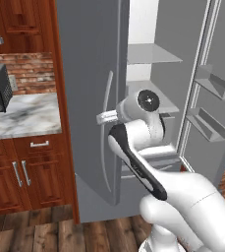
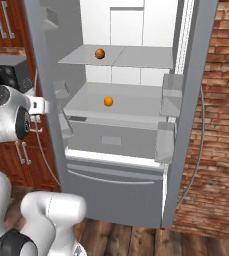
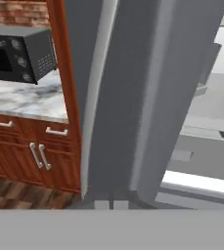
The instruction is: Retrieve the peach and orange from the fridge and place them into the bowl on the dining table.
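- Inside the fridge (image 2: 136, 125), the peach (image 2: 100, 53) sits on an upper shelf, the orange (image 2: 108, 101) one below.
- Both look light, firm and smooth, likely to roll; pinching across the middle suits them.
- Gripper (image 3: 111, 204) pressed together, holding nothing.

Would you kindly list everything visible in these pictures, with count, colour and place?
fridge: one, grey-silver, doors open, white inside.
peach: one, reddish-tan, upper fridge shelf.
orange: one, bright orange, shelf below.
toaster oven: one, black, on the counter left of the fridge.
counter: one, marble top, reddish wood cabinets beneath.
brick wall: red, right of the fridge.
floor: dark wood planks.
arm: one, white with dark joints.
pincer: one, shut, near the left fridge door's edge.
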Available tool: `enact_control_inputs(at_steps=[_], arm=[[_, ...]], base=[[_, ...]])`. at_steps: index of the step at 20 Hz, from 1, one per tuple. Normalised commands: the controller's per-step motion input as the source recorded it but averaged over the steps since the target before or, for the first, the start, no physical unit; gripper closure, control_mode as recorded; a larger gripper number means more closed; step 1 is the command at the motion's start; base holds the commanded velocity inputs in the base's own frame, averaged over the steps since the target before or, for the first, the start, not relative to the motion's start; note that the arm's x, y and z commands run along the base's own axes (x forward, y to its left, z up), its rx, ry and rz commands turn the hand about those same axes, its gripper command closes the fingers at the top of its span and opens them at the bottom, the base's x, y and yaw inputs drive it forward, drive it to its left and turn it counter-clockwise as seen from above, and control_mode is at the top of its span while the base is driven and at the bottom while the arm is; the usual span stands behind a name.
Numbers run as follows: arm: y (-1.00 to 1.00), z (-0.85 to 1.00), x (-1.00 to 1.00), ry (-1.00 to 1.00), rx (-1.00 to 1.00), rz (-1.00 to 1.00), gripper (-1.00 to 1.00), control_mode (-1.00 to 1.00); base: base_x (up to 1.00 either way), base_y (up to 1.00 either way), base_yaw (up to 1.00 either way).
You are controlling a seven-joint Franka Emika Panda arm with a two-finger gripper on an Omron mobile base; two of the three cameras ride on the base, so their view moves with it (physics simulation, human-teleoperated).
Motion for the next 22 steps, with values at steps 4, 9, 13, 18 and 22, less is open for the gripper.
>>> enact_control_inputs(at_steps=[4, 9, 13, 18, 22], arm=[[-0.09, 0.87, -1.0, -0.37, 0.0, -0.04, 1.0, -1.0], [-0.35, 0.83, -0.99, -0.19, 0.0, -0.05, 1.0, -1.0], [-0.61, 0.7, -0.73, -0.03, 0.0, -0.03, 1.0, -1.0], [-0.71, 0.48, -0.33, 0.04, 0.04, 0.0, 1.0, -1.0], [-0.38, 0.15, 0.1, 0.18, 0.04, 0.0, -1.0, -1.0]], base=[[0.0, 0.0, 0.0], [0.0, 0.0, 0.0], [0.0, 0.0, 0.0], [0.0, 0.0, 0.0], [0.0, 0.0, 0.0]])
